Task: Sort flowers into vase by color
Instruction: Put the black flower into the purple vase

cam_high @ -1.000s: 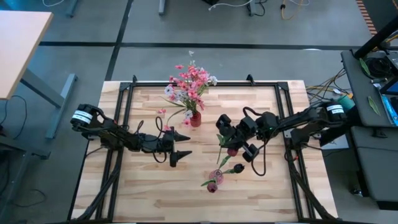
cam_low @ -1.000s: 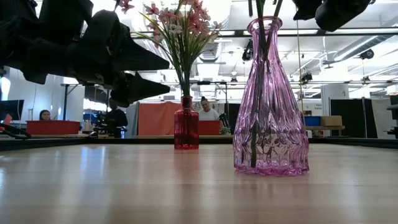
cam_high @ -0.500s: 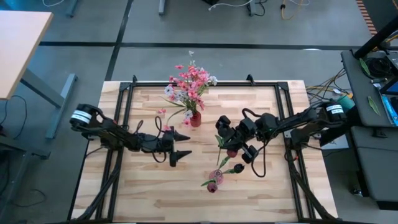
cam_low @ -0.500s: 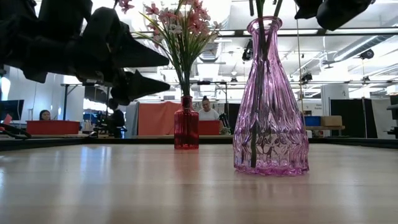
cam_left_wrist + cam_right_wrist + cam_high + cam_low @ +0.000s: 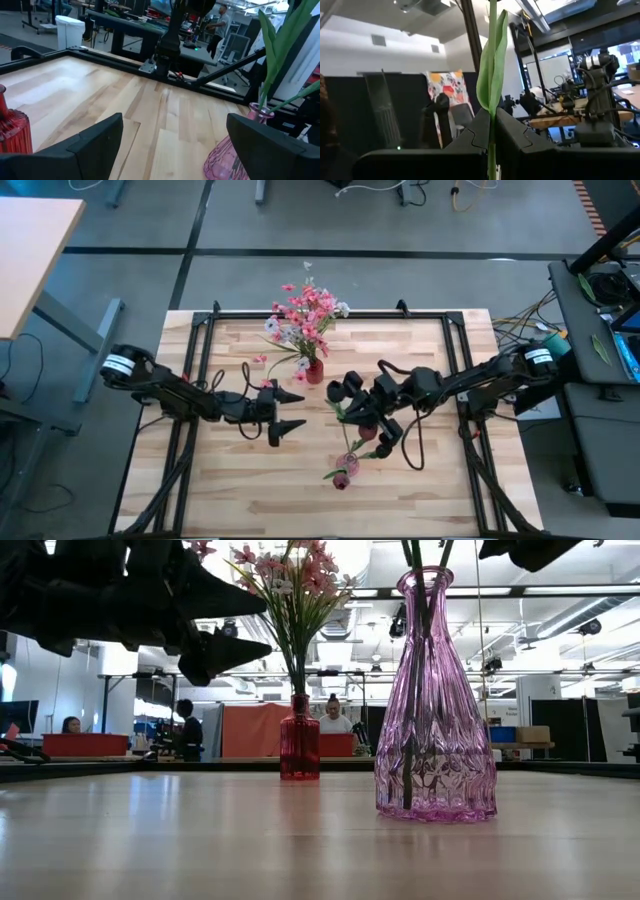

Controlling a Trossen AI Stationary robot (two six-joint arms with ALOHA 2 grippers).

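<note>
Right hand (image 5: pixel 491 131): my fingers are pressed together on a green flower stem (image 5: pixel 492 75) with a long leaf, held upright between them; I hang above the middle of the table (image 5: pixel 240 480), near the pink vase.
Left hand (image 5: pixel 285 411): spread wide and holding nothing, raised over the table on the left side, pointing toward the middle.
Pink glass vase (image 5: pixel 434 700): stands on the table toward the near edge, green stems already in its neck; a dark red bud (image 5: pixel 340 479) lies over its rim in the high view.
Red vase (image 5: pixel 299 738): farther back, near the far edge, upright, holding the pink blossoms (image 5: pixel 312 310) with a few white ones (image 5: pixel 270 325) mixed in.
Vases: well apart from each other.
Room behind: people (image 5: pixel 334 714) sit at desks beyond the table.
</note>
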